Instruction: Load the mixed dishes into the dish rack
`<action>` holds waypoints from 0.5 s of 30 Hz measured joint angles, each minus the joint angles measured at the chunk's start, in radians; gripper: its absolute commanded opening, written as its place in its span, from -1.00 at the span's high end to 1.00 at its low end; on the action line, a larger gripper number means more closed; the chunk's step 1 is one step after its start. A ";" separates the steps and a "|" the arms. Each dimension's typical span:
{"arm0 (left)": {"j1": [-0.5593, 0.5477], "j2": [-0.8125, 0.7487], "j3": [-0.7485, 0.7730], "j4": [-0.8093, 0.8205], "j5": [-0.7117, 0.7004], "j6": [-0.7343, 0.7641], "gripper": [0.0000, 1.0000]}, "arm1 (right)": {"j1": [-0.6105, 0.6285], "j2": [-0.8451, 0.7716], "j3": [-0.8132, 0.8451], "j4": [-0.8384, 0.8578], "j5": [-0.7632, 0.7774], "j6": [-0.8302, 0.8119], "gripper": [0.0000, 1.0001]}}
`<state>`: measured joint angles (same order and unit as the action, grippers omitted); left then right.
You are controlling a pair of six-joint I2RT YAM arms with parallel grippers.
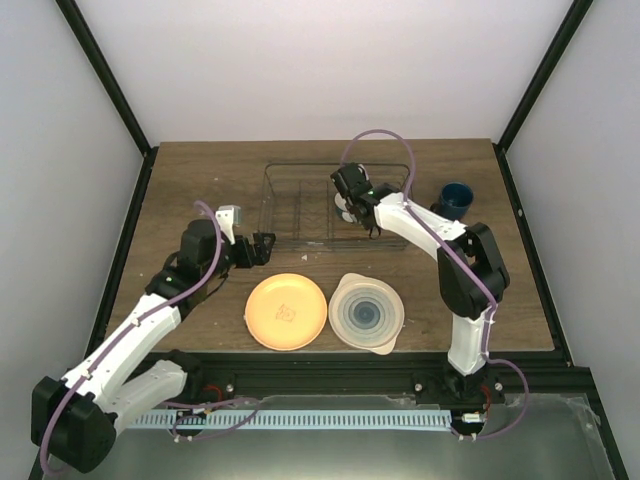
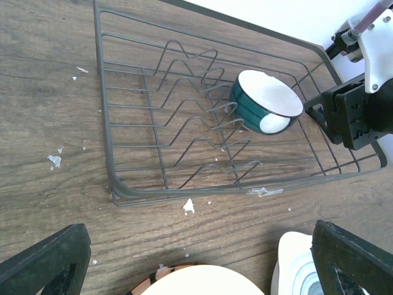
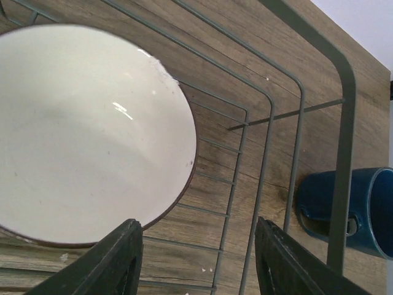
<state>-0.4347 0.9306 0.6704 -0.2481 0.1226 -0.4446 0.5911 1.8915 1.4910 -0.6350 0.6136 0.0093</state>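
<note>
The dish rack stands at the back middle of the table. A small white bowl, dark teal outside, leans tilted against the rack's wire dividers. My right gripper hovers over the bowl with its jaws open and nothing between them; its left finger is just beside the bowl's rim. The dark blue mug stands outside the rack's right end. The orange plate and the pale blue-ringed plate lie near the front. My left gripper is wide open above the table between the rack and the plates.
A striped rim peeks from under the orange plate in the left wrist view. White crumbs dot the wood in front of the rack. The mug sits close to the rack's end wire.
</note>
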 measured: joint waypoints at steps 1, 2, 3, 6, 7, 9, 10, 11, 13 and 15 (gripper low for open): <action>0.002 0.000 0.000 0.001 0.002 0.000 -0.99 | 0.000 0.000 0.000 0.001 -0.001 -0.002 -0.04; 0.003 0.002 0.000 0.001 0.003 0.000 -0.99 | 0.000 0.000 0.000 0.001 -0.004 -0.003 -0.04; 0.003 0.003 -0.001 0.003 0.003 0.000 -1.00 | 0.000 0.000 0.000 0.001 -0.008 -0.007 -0.04; 0.004 0.009 -0.003 0.014 0.008 0.000 -0.99 | 0.000 0.000 0.000 0.011 -0.037 -0.023 -0.04; 0.004 0.010 -0.005 0.016 0.010 0.000 -0.99 | 0.000 0.000 0.000 0.016 -0.056 -0.030 -0.04; 0.004 0.013 -0.005 0.017 0.013 0.000 -1.00 | 0.000 -0.004 -0.001 0.031 -0.114 -0.051 -0.04; 0.004 0.013 -0.005 0.018 0.014 0.000 -1.00 | 0.000 -0.008 -0.002 0.038 -0.145 -0.062 -0.04; 0.004 0.014 -0.005 0.018 0.014 0.000 -0.99 | 0.000 -0.011 -0.002 0.042 -0.172 -0.071 -0.04; 0.004 0.015 -0.005 0.019 0.016 0.000 -0.99 | 0.000 -0.024 -0.003 0.053 -0.241 -0.093 -0.05; 0.004 0.018 -0.005 0.020 0.022 0.002 -0.99 | 0.000 -0.036 -0.004 0.061 -0.290 -0.109 -0.05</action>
<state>-0.4305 0.9485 0.6651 -0.2283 0.1444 -0.4427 0.5911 1.8553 1.4868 -0.5735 0.3237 -0.1001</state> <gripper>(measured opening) 0.997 0.523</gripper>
